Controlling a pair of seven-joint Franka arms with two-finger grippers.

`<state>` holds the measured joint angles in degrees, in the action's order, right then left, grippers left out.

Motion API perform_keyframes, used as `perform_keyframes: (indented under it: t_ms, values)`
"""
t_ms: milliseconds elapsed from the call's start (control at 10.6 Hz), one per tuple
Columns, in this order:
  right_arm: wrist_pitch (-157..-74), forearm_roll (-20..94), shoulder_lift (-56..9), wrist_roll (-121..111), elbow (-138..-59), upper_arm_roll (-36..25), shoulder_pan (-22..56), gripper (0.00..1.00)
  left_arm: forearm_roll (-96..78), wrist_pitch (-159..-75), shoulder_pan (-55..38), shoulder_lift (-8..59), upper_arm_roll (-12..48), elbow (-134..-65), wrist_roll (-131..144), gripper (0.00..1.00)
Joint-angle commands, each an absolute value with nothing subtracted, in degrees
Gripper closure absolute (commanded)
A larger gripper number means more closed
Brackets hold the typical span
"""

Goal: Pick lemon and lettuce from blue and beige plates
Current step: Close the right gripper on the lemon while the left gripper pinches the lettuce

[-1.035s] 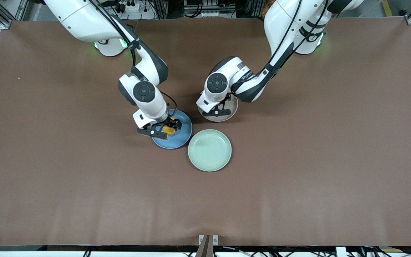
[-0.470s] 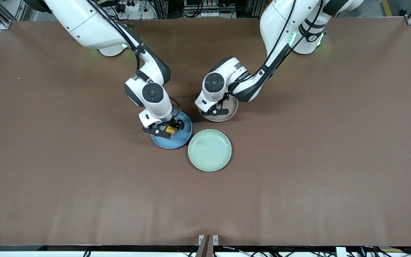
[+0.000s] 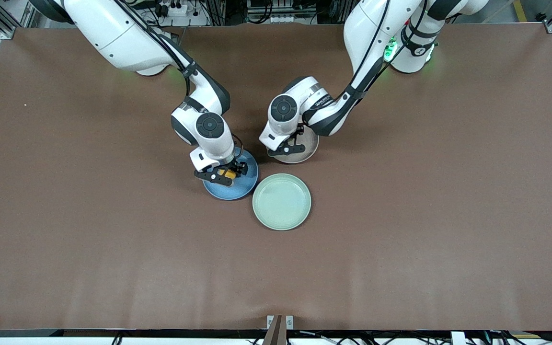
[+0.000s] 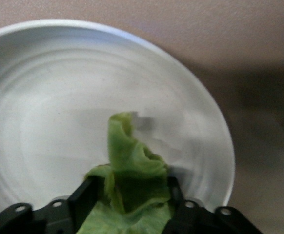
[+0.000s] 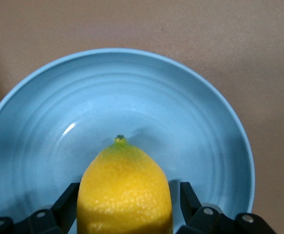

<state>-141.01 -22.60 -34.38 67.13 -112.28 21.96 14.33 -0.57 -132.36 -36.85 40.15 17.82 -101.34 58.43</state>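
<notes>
My right gripper is over the blue plate, closing on the yellow lemon. In the right wrist view the lemon sits between the black fingers, just above the blue plate. My left gripper is over the beige plate, closing on the lettuce. In the left wrist view the green lettuce leaf is between the closing fingers over the pale plate. The wrist hides the lettuce in the front view.
A pale green plate with nothing on it lies nearer to the front camera, touching the blue plate's rim and close to the beige one. Brown table surface spreads around the plates.
Both arms have shifted slightly. The right gripper came down around the lemon on the blue plate; the left gripper moved a little toward the right arm's end over the beige plate.
</notes>
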Motion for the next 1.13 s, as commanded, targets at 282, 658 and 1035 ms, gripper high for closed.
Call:
perform_keyframes:
  t_ms: [282, 658, 1035]
  values:
    - [-140.46, -24.17, -34.37, 69.17, -111.36, 22.85, 13.8, 0.69, 1.58, -133.07, -37.7, 43.41, 15.83, -96.43, 60.91, 1.0]
    - [-135.98, -23.03, -28.58, 67.07, -111.36, 23.12, 12.22, 0.72, 1.76, -132.54, -37.09, 42.54, 15.64, -95.71, 60.73, 1.0]
    - [-126.24, -12.23, -21.2, 50.65, -111.36, 22.41, 9.5, 0.73, 1.76, -124.47, -36.47, 37.98, 15.73, -95.71, 58.98, 1.0]
